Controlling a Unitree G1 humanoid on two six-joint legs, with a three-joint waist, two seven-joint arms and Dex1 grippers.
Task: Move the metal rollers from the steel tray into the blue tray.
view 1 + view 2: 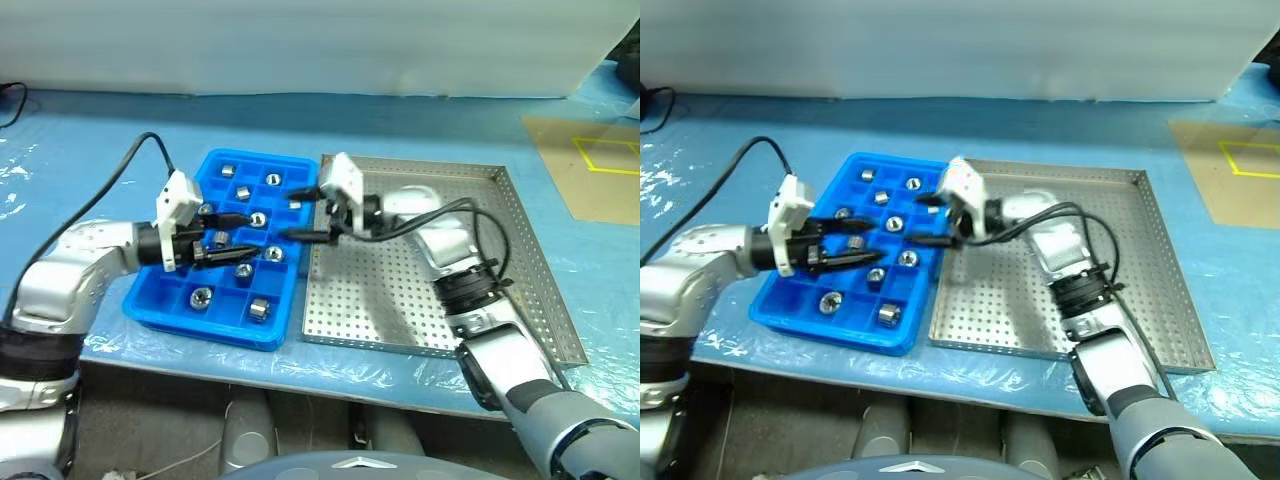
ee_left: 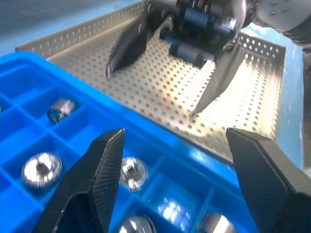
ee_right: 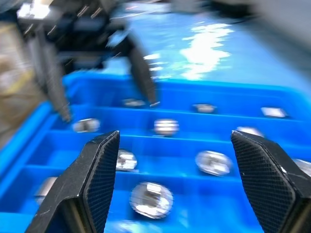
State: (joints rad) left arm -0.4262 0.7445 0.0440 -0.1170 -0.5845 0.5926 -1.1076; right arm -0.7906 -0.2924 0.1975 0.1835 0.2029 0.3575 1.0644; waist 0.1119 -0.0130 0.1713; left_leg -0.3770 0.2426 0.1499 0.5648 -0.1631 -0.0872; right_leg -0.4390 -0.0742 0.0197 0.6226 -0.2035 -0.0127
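The blue tray (image 1: 205, 322) sits at left of centre, with several metal rollers (image 1: 258, 219) lying in its compartments, one to a cell. To its right, touching it, lies the steel tray (image 1: 390, 300) with its perforated floor. My left gripper (image 1: 246, 237) hovers open over the middle of the blue tray, pointing right, with nothing between its fingers (image 2: 104, 165). Facing it, my right gripper (image 1: 287, 213) is open and empty over the blue tray's right edge. In the right wrist view, rollers (image 3: 150, 199) lie below its fingertips (image 3: 104, 160).
The two grippers point at each other, a short gap apart. A black cable (image 1: 128, 165) runs from the left wrist across the pale blue table sheet. A brown board with yellow tape (image 1: 592, 165) lies at the back right. The table's front edge runs just before both trays.
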